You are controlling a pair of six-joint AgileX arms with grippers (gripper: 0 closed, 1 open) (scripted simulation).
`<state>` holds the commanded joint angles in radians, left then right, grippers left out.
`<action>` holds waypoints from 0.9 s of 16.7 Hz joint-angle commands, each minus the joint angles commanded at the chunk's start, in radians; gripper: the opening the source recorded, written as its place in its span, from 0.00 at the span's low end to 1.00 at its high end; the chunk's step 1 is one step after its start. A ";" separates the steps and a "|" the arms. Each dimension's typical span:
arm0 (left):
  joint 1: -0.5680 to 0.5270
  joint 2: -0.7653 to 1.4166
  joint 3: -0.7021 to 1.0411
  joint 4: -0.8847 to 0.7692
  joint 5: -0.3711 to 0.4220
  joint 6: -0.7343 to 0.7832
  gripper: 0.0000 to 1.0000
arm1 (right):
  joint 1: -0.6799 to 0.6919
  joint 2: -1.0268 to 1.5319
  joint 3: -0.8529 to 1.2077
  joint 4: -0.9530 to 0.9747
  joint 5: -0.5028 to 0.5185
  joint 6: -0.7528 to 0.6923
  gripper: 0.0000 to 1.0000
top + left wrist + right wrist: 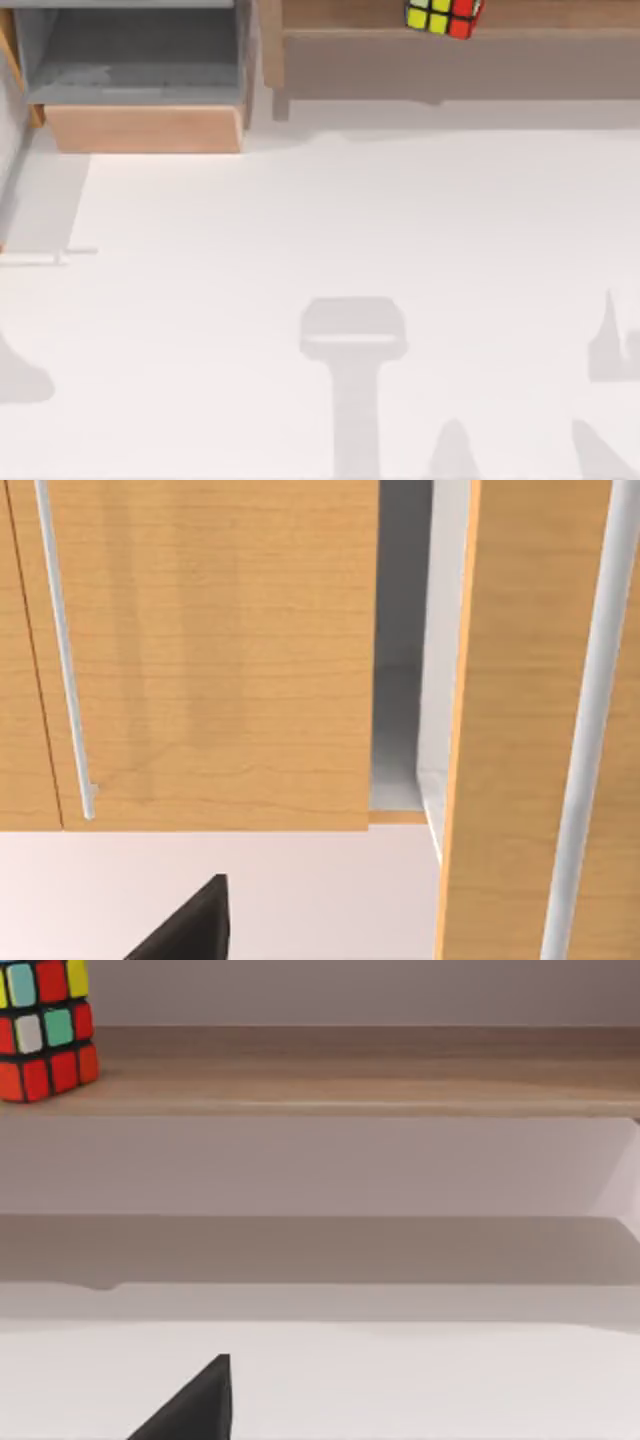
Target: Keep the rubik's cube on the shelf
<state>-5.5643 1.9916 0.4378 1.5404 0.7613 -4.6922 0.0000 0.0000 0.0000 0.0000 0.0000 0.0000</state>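
The rubik's cube (pixel 443 15) stands on the shelf (pixel 380 40) at the back of the table, right of the middle, with yellow and red stickers showing from above. From the right wrist, the rubik's cube (pixel 45 1030) rests upright on the wooden shelf (pixel 350 1080), with nothing touching it. A dark piece of my right gripper (pixel 190 1405) sits low over the white table, well short of the shelf and apart from the cube. A dark piece of my left gripper (pixel 190 925) faces a wooden cabinet front.
A smaller wooden box with a grey inside (pixel 140 70) stands at the back left. Before the left wrist are light wood doors (pixel 210 650) with silver bar handles (pixel 65 650) and a grey gap between them. Arm shadows lie on the white table (pixel 320 250).
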 joint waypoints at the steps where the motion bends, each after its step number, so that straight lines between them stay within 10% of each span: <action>1: 0.000 0.000 0.000 0.000 0.000 0.000 1.00 | 0.000 0.000 0.000 0.000 0.000 0.000 1.00; 15: -0.060 0.031 0.078 -0.046 -0.060 -0.001 0.92 | 0.000 0.000 0.000 0.000 0.000 0.000 1.00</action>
<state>-5.6245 2.0224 0.5160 1.4947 0.7015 -4.6935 0.0000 0.0000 0.0000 0.0000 0.0000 0.0000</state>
